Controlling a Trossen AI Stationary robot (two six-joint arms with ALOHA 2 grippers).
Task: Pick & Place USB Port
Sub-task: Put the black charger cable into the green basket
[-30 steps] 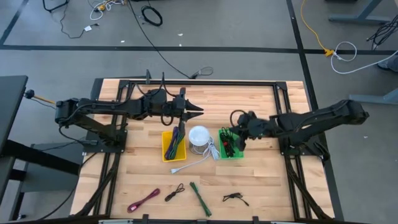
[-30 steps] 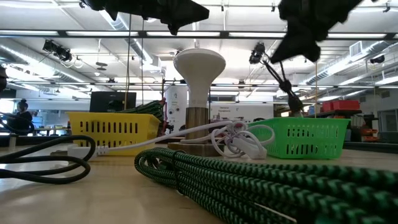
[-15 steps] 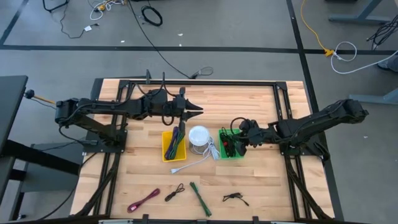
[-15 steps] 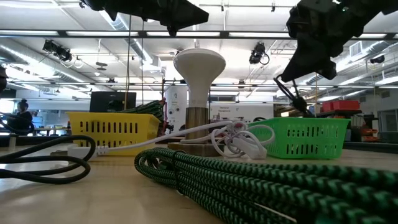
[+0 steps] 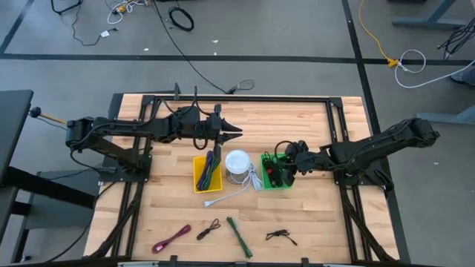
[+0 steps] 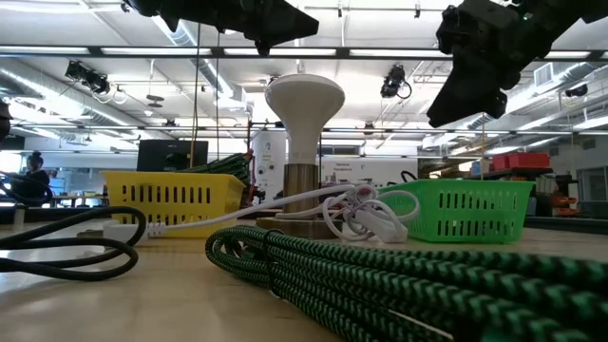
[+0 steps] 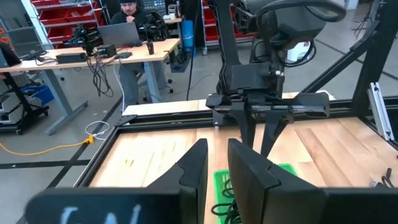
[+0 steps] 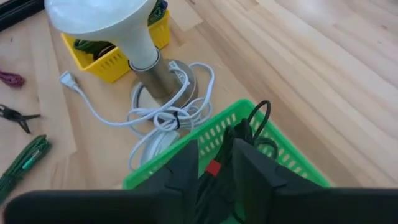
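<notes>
While both arms hang above the counter, findings run as follows.

Right tool: right tool (image 5: 286,172) is poised over the green basket (image 5: 277,178); in the right wrist view its fingers (image 8: 185,171) stand slightly apart, a narrow gap between them, with nothing pinched.
Right tool, low view: the dark body (image 6: 484,57) sits above the basket rim, clear of it.
Green basket: holds a tangle of black cable (image 8: 249,134) with a small red part (image 8: 213,168) showing between the fingers; whether this is the USB piece cannot be told.
Left tool: left tool (image 5: 236,132) is raised over the far half of the counter, beyond the yellow basket (image 5: 207,172); its fingers (image 7: 194,168) stand slightly apart, holding nothing.
Yellow basket: contains green and purple cables, just beside the lamp.
Lamp: white-headed lamp (image 5: 237,163) stands upright between the two baskets, its white cord (image 8: 158,115) bundled at the base and trailing to a plug (image 5: 210,200) on the counter.
Loose cables, near edge: purple cable (image 5: 171,239), small black cable (image 5: 208,229), green braided cable (image 5: 239,236), and another black cable (image 5: 280,236), all well apart from both tools.
Counter: wooden counter (image 5: 312,126), bare on the far side.
Room: a person (image 7: 132,15) sits at a desk beyond the counter.
</notes>
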